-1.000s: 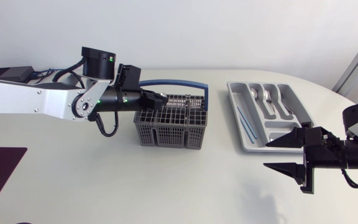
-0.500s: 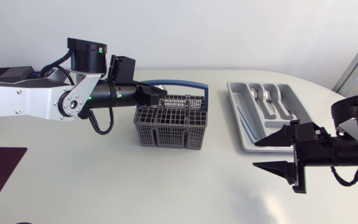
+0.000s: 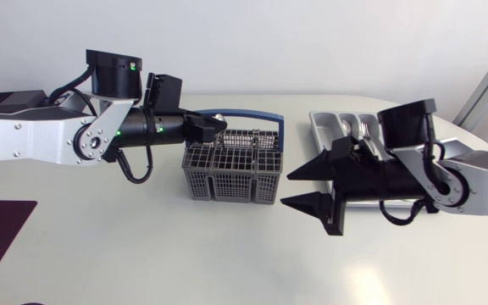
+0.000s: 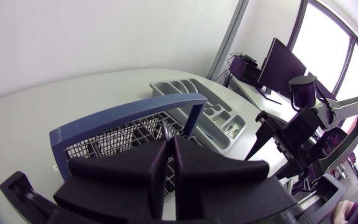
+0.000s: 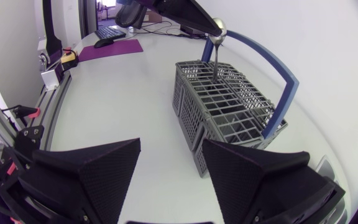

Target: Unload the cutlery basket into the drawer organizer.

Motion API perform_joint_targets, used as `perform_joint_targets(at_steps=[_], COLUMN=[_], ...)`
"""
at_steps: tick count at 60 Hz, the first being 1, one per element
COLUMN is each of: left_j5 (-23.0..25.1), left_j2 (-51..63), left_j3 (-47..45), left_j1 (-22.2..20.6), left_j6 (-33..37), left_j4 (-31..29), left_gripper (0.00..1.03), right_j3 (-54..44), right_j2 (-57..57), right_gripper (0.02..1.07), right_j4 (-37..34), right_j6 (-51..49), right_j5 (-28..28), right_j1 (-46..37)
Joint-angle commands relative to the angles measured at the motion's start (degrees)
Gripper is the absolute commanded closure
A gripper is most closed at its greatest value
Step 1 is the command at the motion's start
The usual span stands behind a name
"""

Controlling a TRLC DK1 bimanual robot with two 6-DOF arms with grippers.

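Cutlery (image 5: 215,56) is pinched upright over the basket (image 3: 227,182) by the left gripper (image 3: 220,129); the organizer (image 3: 318,127) is past the open right gripper (image 3: 288,189).

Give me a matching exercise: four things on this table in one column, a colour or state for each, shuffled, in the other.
1 left gripper
2 right gripper
3 basket handle
4 drawer organizer

A blue
B open, beside the basket
C forks inside
D shut on a spoon

Pairs: 1-D, 2-B, 3-A, 4-C
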Motion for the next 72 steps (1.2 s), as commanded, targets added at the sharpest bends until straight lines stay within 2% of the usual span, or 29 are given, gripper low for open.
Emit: perform_joint_targets(at_steps=[1, 19, 38, 52, 63, 72], left_j5=[0.9, 1.0, 0.9, 1.1, 3.8, 9.8], left_j2=[-1.5, -2.4, -5.5, -7.7, -10.7, -12.3], left_j3=[-1.6, -2.3, -3.4, -2.8, -2.4, -0.7], left_j1=[0.0, 0.7, 0.9, 1.3, 1.7, 1.8], left_j6=[-0.4, 0.7, 2.3, 2.4, 3.6, 6.2], left_j4=[0.4, 1.4, 1.7, 0.3, -2.4, -6.1], left_gripper=[1.00, 1.00, 1.00, 1.00, 1.00, 1.00], right_j3=[3.3, 9.1, 11.0, 9.8, 8.2, 7.4], right_j2=[4.1, 11.9, 14.0, 11.2, 7.4, 4.3], right_gripper=[0.34, 0.34, 0.34, 0.34, 0.34, 0.34], right_j4=[2.0, 4.5, 5.1, 6.3, 6.2, 3.1], right_j6=[7.0, 11.5, 11.5, 11.1, 9.7, 6.8], right_j5=[2.4, 7.5, 7.6, 7.6, 5.4, 1.6], right_j1=[3.3, 7.4, 7.6, 7.8, 7.3, 5.3])
